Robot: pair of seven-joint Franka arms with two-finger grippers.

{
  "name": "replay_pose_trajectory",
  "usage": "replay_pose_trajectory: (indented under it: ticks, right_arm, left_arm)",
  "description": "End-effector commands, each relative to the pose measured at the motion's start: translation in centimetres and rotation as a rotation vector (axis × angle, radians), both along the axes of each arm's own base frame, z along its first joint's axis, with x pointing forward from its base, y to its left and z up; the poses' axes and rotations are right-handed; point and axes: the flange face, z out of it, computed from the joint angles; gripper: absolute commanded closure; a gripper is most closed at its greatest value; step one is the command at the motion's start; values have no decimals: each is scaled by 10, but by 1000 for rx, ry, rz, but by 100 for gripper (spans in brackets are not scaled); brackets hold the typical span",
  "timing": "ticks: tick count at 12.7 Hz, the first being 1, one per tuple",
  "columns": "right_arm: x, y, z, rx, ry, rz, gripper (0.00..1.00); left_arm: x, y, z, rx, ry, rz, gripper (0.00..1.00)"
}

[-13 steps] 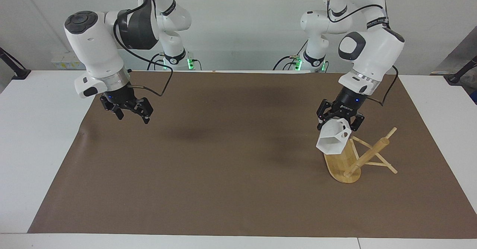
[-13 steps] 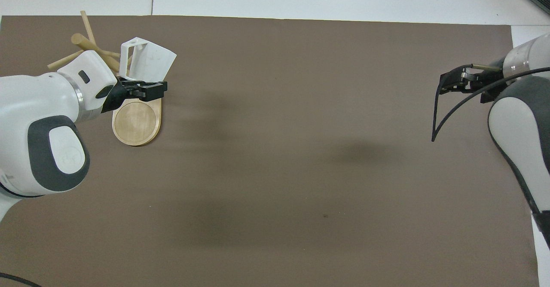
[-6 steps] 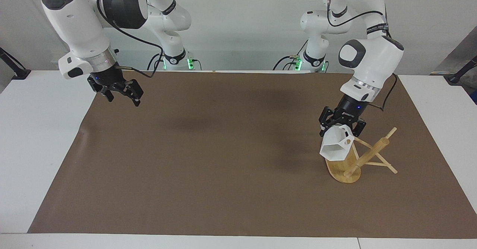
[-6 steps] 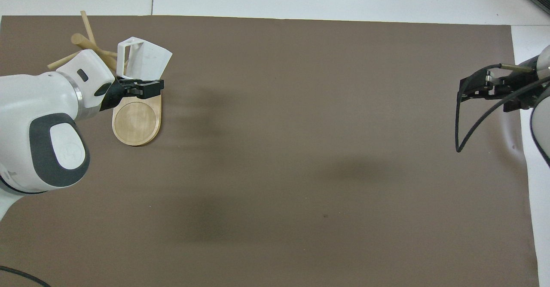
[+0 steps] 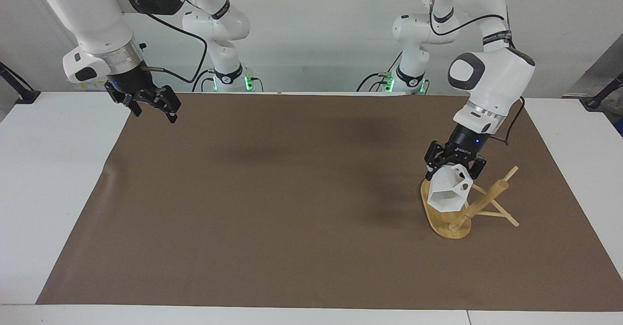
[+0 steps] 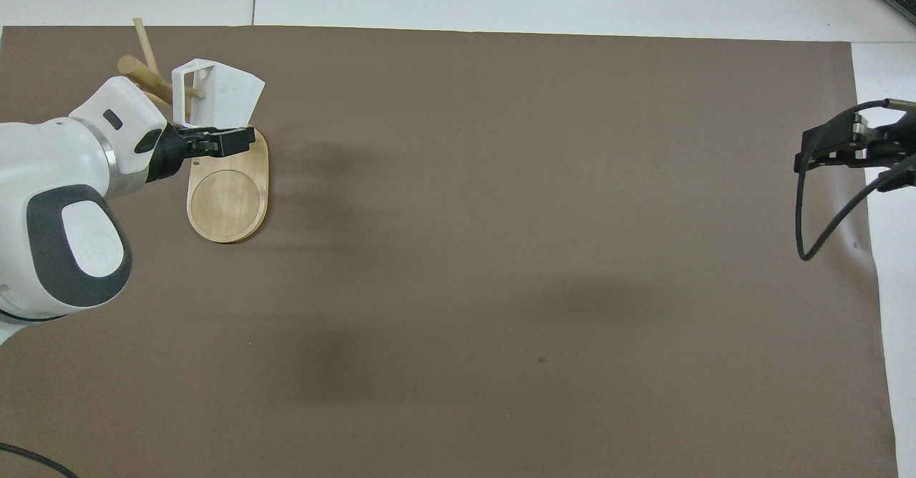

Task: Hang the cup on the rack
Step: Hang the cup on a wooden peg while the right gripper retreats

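The white faceted cup (image 5: 448, 194) is held by its bottom in my left gripper (image 5: 455, 168), mouth tilted away from the robots, handle toward the rack's post. It hangs over the bamboo rack (image 5: 479, 202), above the oval base (image 5: 440, 224), at the left arm's end of the table. In the overhead view the cup (image 6: 223, 91) sits against the post and pegs (image 6: 139, 71), and a peg shows inside the handle's opening. The left gripper (image 6: 215, 142) is over the base (image 6: 227, 202). My right gripper (image 5: 151, 102) is open and empty, raised over the mat's corner at its own end; it also shows in the overhead view (image 6: 851, 145).
A brown mat (image 5: 292, 208) covers most of the white table (image 5: 44, 169). The right arm's cable (image 6: 823, 213) loops below its wrist.
The left gripper has carried the cup lower and closer to the rack's post. The right arm has risen and drawn back toward its own end of the table.
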Motion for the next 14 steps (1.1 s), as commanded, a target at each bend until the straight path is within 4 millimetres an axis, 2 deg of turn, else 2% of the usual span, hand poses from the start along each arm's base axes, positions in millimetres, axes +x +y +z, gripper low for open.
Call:
replay_pose_trajectory:
  ticks: [1,6,9,10,11,12,13,14]
  right_arm:
    - [-4,-31,5,-11,-6,-19,0]
    - [-3,-33,4,-11,-7,19,0]
    - [-1,-34,3,-6,-24,129,0]
    - [-1,-34,3,-4,-24,132,0]
    - [-2,-32,3,-2,-23,138,0]
    - [-1,-28,3,0,-25,144,0]
    - [-1,-27,3,-2,-26,146,0]
    - [-1,-27,3,0,-25,146,0]
  left_arm:
    - [8,4,-2,2,4,40,100]
    - [11,17,-6,-33,37,132,100]
    - [11,18,-7,-37,39,144,100]
    - [11,18,-7,-37,40,143,82]
    - [11,19,-7,-36,38,145,51]
    - [11,19,-6,-36,37,145,7]
    - [11,19,-7,-35,36,143,0]
    - [12,22,-5,-34,34,146,0]
